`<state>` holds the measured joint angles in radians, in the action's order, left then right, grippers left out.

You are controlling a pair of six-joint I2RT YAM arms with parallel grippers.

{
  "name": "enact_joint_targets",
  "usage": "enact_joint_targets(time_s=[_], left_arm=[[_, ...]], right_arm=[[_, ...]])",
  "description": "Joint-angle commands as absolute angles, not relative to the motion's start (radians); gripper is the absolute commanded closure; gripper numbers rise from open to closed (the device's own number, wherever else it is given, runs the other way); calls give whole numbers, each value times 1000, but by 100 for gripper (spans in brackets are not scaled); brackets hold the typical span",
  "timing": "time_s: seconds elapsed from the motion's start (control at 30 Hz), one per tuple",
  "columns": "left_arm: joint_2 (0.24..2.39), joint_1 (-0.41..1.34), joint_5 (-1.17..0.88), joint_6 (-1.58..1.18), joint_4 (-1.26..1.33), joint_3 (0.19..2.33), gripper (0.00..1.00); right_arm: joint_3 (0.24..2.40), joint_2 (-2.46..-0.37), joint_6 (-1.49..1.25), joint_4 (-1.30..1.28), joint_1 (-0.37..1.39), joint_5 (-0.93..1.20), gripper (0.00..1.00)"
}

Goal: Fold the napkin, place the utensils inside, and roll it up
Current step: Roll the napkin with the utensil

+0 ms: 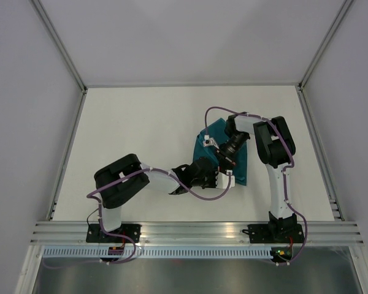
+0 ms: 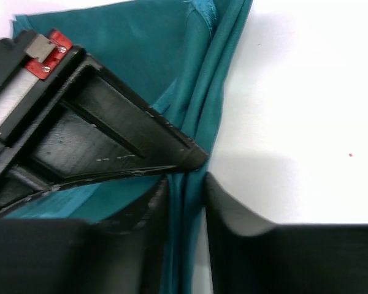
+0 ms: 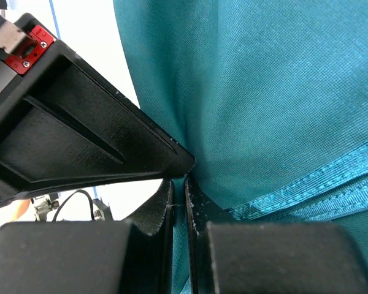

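Two claws on teal napkin [image 3: 282, 92]: right claw [image 3: 179, 187] pinching cloth tight, left claw [image 2: 187, 184] narrowly spread around folded edge, white tabletop [image 2: 306, 92] showing beside one finger.

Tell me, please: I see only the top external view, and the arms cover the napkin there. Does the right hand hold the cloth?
Observer: Yes. In the right wrist view the right hand is shut on the napkin, with a thin layer between its fingers.
Operator: And the left hand?
Observer: The left wrist view shows the left hand astride a bunched folded edge. Its fingers are not pressed together yet.
Operator: Which part does the right one grip?
Observer: A spot close to a stitched hem, which runs across beside the fingertips.
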<state>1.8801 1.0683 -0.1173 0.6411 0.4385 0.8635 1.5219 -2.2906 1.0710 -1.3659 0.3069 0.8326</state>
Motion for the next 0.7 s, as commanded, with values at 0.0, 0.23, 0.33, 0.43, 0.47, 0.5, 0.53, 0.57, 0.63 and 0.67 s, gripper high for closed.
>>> enact_joint_targets(time_s=[0.0,0.23,0.33,0.43,0.47,0.5,0.53,0.57,0.63,0.67], left_arm=[[1934,1060,-149,580,285,885,71],[1950,1048,-213,477,180,933,97],[1968,1042,-232,428,104,974,98],[1967,1035,-268,390,84,986,98],[1970,1031,-281,370,77,994,98],[1970,1026,-291,361,69,997,98],[1971,1017,-319,351,57,1002,98],[1971,1012,-334,336,52,1008,98],[1970,1005,-379,325,46,1008,98],[1970,997,-390,315,45,1008,98]], right_arm=[[1532,-2341,1160,-1233,302,718,96],[1532,-2333,1154,-1232,302,726,94],[1525,-2316,1149,-1232,302,739,87],[1516,-2281,1140,-1226,301,756,78],[1513,-2257,1137,-1224,299,762,75],[1505,-2243,1132,-1223,298,768,73],[1502,-2229,1129,-1217,290,781,68],[1499,-2202,1126,-1216,287,785,66],[1499,-2172,1117,-1218,272,799,62],[1499,-2143,1115,-1218,267,813,61]])
